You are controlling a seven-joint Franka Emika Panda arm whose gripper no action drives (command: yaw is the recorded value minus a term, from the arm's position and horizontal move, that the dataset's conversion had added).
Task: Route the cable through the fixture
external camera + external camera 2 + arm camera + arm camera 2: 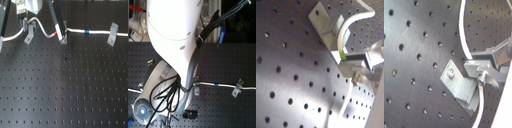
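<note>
While the cable runs between the clips, the claw pinches it beside its green band.

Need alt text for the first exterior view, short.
A white cable runs across the far edge of a black perforated board, past three small grey metal clips. The arm's tool meets the cable by its green band; a blue band lies further along.

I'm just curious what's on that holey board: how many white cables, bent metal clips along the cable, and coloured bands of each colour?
white cable: 1
metal clips along it: 3
red band: 1
blue band: 1
green band: 1
Total: 7
</note>
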